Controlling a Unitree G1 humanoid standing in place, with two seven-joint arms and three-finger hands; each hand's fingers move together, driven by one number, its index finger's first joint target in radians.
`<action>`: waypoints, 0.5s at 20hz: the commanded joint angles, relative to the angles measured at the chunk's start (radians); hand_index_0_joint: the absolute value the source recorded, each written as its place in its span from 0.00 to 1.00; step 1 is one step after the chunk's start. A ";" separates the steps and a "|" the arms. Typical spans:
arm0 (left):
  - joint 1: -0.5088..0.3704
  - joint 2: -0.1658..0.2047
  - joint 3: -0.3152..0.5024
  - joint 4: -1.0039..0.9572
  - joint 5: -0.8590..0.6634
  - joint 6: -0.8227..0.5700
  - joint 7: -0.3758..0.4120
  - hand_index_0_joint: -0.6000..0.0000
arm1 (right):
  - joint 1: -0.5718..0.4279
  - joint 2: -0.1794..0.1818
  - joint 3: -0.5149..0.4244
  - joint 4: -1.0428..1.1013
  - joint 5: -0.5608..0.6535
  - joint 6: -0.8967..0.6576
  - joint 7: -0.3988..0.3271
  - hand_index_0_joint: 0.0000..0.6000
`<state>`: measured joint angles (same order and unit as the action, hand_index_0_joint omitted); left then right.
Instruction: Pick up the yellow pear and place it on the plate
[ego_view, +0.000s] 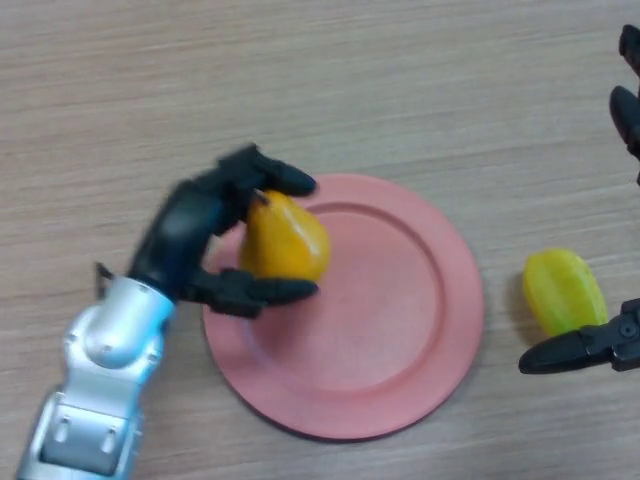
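You have one yellow pear, one pink plate and one yellow-green star fruit on the wooden table, with two black hands in view. The pear is a warm orange-yellow, smooth and glossy, broad at its body and narrowing to a neck that points up and left toward the palm. Your left hand has it clasped: the fingers curl over the top of the neck and the thumb closes in below the body. The pear sits over the plate's left part, inside the rim; you cannot tell whether it touches the plate's surface. Your right hand shows at the right edge, just beside the star fruit, with its visible fingers straight and holding nothing. The star fruit lies on the table right of the plate, apart from it.
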<state>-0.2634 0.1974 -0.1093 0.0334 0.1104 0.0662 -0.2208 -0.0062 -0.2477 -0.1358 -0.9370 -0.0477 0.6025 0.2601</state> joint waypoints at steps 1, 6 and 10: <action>-0.020 -0.001 0.013 -0.007 0.028 -0.081 0.010 0.00 | -0.017 -0.016 -0.039 -0.050 0.028 -0.087 -0.024 0.00; -0.053 -0.007 -0.061 0.113 -0.023 -0.109 0.076 0.00 | -0.024 -0.019 -0.030 -0.072 0.047 -0.028 -0.025 0.00; -0.080 -0.007 -0.050 0.189 -0.053 -0.192 0.090 0.00 | -0.029 -0.023 -0.042 -0.091 0.068 0.005 -0.033 0.00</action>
<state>-0.3029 0.1779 -0.1816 0.2663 0.0833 -0.0091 -0.1708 -0.0089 -0.2477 -0.1309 -0.9712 0.0030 0.6918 0.2597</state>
